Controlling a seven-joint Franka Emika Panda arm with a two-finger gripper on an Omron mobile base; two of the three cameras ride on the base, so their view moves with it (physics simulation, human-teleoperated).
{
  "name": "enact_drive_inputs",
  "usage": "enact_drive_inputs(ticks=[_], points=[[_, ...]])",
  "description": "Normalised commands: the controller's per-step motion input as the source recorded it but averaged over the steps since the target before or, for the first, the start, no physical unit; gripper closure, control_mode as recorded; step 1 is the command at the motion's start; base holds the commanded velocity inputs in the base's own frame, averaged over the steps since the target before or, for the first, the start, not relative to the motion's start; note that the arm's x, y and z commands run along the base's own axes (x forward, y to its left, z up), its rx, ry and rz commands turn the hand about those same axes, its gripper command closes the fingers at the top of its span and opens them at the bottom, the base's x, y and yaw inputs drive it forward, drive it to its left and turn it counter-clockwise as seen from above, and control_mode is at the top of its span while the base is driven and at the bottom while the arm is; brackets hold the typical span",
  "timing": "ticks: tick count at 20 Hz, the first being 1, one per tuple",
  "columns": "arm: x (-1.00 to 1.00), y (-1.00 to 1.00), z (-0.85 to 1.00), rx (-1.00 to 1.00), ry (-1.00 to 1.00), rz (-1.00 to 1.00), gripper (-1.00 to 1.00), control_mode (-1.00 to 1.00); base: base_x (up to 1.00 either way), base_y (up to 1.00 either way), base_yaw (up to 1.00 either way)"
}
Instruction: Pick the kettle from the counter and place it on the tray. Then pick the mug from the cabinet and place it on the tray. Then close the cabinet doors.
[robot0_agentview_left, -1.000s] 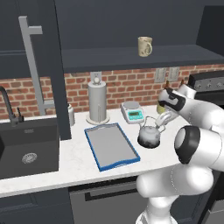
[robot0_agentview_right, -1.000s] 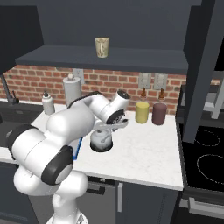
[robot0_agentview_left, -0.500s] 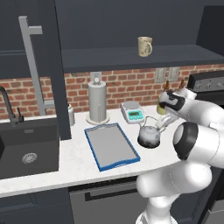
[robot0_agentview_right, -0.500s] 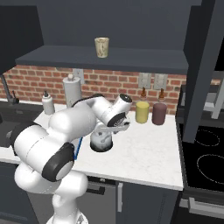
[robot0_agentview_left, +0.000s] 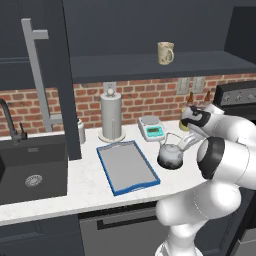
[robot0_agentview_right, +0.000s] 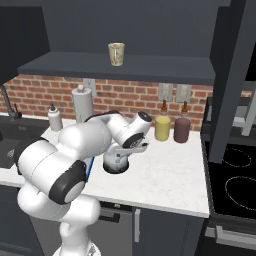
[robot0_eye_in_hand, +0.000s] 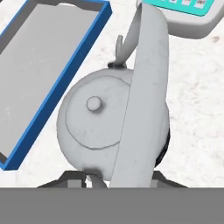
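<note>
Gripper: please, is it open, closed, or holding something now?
Gripper: at the kettle's handle; the jaws are open.

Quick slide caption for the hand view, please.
Gripper straddling the kettle handle on the counter, tray alongside.

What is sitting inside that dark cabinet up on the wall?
On the cabinet shelf stands one cream mug, handle to the side. The rest of the shelf in view looks bare. The door hides the left part.
</note>
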Motion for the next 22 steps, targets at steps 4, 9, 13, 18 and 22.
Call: enact_drive_inputs(ticks=[4,9,13,18,22], points=[[-0.03,0.01,0.0,0.0,0.0,0.01,1.0,-1.0,0.0,0.0,0.0],[-0.21,0.09,0.17,0.03,0.01,0.0,1.0,-1.0,0.0,0.0,0.0],[-0.22,0.34,0.53,0.04,0.0,-0.03,1.0,-1.0,0.0,0.0,0.0],[-0.16,0.7,0.63,0.02,0.0,-0.05,1.0,-1.0,0.0,0.0,0.0],[0.0,0.95,0.45,0.01,0.0,-0.08,1.0,-1.0,0.0,0.0,0.0]])
